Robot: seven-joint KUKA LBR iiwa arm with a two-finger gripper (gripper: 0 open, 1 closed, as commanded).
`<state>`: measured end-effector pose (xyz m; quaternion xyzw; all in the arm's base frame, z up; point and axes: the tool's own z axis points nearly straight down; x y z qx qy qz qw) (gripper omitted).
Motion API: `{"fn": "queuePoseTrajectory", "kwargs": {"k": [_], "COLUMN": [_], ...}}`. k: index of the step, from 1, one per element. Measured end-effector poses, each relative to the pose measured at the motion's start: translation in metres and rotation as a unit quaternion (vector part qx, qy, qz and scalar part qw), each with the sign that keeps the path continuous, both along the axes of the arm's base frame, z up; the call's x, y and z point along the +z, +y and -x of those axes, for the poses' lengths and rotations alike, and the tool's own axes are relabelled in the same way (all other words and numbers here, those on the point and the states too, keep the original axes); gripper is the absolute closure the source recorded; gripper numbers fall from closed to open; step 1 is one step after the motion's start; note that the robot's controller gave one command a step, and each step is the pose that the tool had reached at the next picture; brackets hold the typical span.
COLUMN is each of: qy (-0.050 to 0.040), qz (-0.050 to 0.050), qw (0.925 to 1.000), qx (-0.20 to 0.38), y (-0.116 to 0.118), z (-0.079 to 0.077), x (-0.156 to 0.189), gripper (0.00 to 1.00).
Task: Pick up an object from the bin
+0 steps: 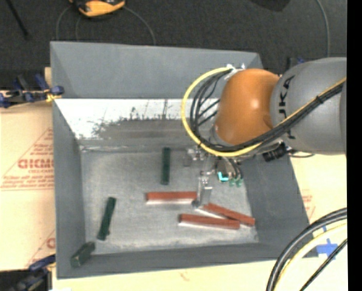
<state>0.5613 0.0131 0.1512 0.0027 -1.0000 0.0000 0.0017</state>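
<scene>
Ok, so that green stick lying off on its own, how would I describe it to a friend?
Start at the grey bin and look to the lower left of its floor. The green stick lies there tilted, just above a small dark block in the corner. The other green stick lies near the middle, close to the red sticks.

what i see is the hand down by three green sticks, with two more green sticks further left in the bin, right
No. In the camera view the three sticks by the hand are red, not green. The two green sticks further left are as you say.
</scene>
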Motion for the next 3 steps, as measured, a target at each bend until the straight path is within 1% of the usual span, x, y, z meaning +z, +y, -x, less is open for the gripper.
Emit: {"fn": "queuePoseTrajectory", "kwargs": {"k": [1, 2, 3], "qy": [-0.0036, -0.0062, -0.0026], "qz": [0.0, 0.0, -0.001], "qw": [1.0, 0.9997, 1.0], "qx": [0.0, 0.022, -0.003], "y": [0.0, -0.018, -0.028], "z": [-0.002, 0.028, 0.016], "x": [0.004, -0.051, -0.081], "gripper": [0.0, 0.0, 1.0]}}
